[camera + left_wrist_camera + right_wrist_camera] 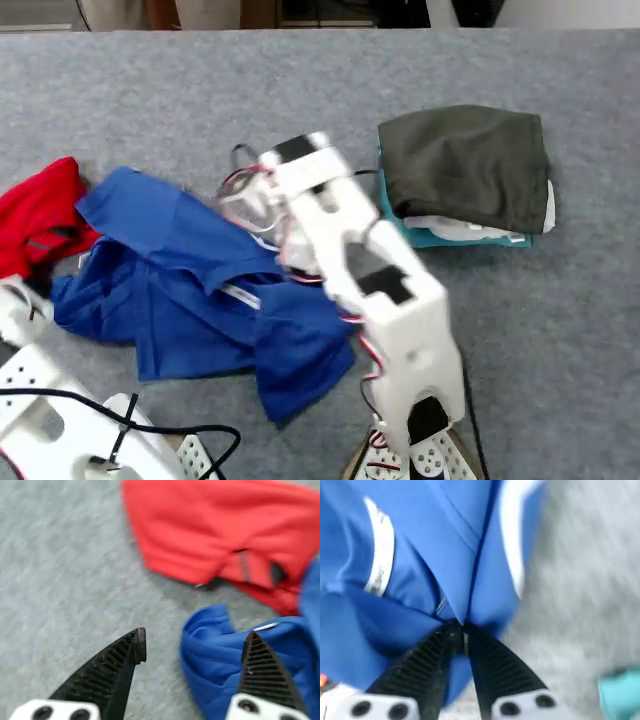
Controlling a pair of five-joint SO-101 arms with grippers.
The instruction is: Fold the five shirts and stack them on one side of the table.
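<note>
Right wrist view: right gripper (460, 637) was clamped shut on a fold of the blue shirt (420, 555), which lay crumpled left of centre. Left gripper (197, 632) stood wide open at that shirt's left edge.

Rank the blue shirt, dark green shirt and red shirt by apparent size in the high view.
1. blue shirt, spread out
2. dark green shirt, folded
3. red shirt, cut off by the frame edge
</note>
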